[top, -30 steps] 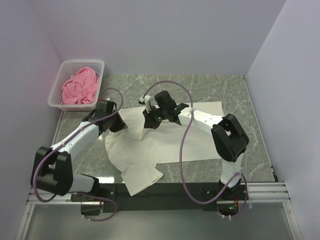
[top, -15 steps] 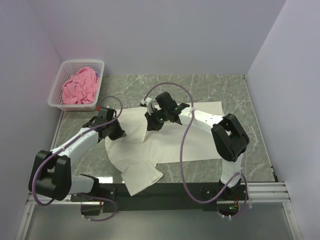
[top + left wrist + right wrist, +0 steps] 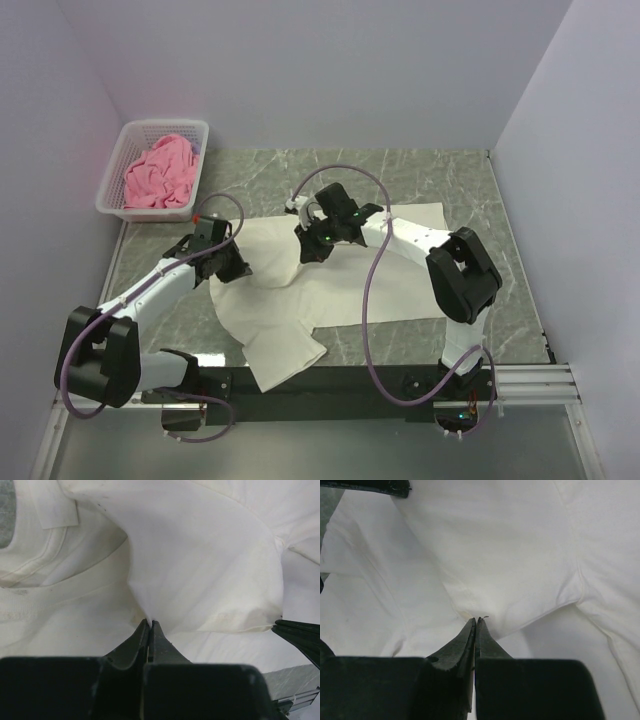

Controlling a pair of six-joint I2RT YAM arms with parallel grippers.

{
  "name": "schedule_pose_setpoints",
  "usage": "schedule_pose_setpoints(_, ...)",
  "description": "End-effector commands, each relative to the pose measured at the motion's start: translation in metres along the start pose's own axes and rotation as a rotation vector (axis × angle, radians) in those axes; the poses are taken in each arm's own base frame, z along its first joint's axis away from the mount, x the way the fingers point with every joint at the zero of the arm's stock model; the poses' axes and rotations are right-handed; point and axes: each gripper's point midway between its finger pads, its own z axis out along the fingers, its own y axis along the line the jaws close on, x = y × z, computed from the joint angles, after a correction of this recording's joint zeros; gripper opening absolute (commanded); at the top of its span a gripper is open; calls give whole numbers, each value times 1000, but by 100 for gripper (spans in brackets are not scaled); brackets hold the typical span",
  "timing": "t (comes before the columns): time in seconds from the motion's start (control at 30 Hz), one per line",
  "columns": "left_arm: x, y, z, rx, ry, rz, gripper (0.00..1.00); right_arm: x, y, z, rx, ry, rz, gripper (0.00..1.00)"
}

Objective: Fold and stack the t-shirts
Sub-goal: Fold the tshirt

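Cream-white t-shirt (image 3: 335,290) rumpled on green marble table (image 3: 450,180); left gripper (image 3: 150,625), right gripper (image 3: 475,621) each clamped on its cloth. Pink t-shirt (image 3: 158,172) heaped in white basket (image 3: 112,182); pale walls (image 3: 350,70).

The cream-white t-shirt (image 3: 330,285) contrasts with pink t-shirt (image 3: 158,175), white lattice basket (image 3: 165,124) and grey-green veined table (image 3: 440,180).

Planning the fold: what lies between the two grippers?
Only cream-white t-shirt cloth, from left gripper to right gripper, both pinching it; top view shows it.
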Motion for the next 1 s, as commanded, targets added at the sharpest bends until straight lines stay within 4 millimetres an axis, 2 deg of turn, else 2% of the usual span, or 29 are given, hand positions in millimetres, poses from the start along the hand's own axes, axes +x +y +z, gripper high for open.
schedule_pose_setpoints(0.0, 0, -7, -3, 13, 10, -4, 2, -22, 7, -22, -6, -40, -34, 0)
schedule_pose_setpoints(0.2, 3, 2, 2, -13, 0, -1, 5, -15, -1, -21, 30, -26, 3, 0)
schedule_pose_setpoints(0.23, 2, 0, 0, -1, -10, -3, 16, -12, -5, -20, 40, -18, 12, 0)
schedule_pose_setpoints(0.3, 1, -1, 0, 14, -28, -3, 28, -11, -7, -21, 56, -5, 35, 12)
schedule_pose_setpoints(0.33, -1, -4, -3, 29, -44, 2, 41, -10, -9, -22, 69, -3, 40, 16)
schedule_pose_setpoints(0.37, 0, -3, -3, 34, -52, 10, 49, -12, -8, -25, 78, -9, 53, 25)
schedule_pose_setpoints(0.4, -1, -4, -4, 41, -62, 16, 57, -11, -8, -25, 83, -13, 63, 30)
schedule_pose_setpoints(0.43, -2, -6, -7, 59, -79, 34, 70, -14, -5, -31, 82, -33, 63, 33)
schedule_pose_setpoints(0.47, 2, -3, -6, 58, -78, 42, 76, -19, -4, -32, 83, -63, 76, 39)
schedule_pose_setpoints(0.5, -1, -7, -6, 80, -94, 48, 81, -13, -4, -31, 85, -64, 97, 41)
schedule_pose_setpoints(0.53, 1, -10, -7, 99, -100, 60, 88, -17, -4, -36, 95, -87, 111, 43)
schedule_pose_setpoints(0.57, 5, -7, -5, 101, -97, 61, 91, -22, -7, -37, 103, -120, 147, 46)
schedule_pose_setpoints(0.6, 4, -11, -4, 117, -108, 66, 95, -16, -7, -38, 105, -124, 169, 48)
schedule_pose_setpoints(0.67, 9, -11, 0, 125, -103, 72, 95, -21, -11, -39, 111, -182, 272, 50)
schedule_pose_setpoints(0.7, 10, -12, 3, 127, -101, 74, 95, -13, -14, -39, 98, -187, 321, 50)
schedule_pose_setpoints(0.77, 15, -15, 10, 140, -89, 78, 93, -13, -13, -41, 73, -243, 408, 50)
schedule_pose_setpoints(0.97, 21, -22, 24, 144, -71, 95, 80, -13, -10, -39, 36, -291, 491, 47)
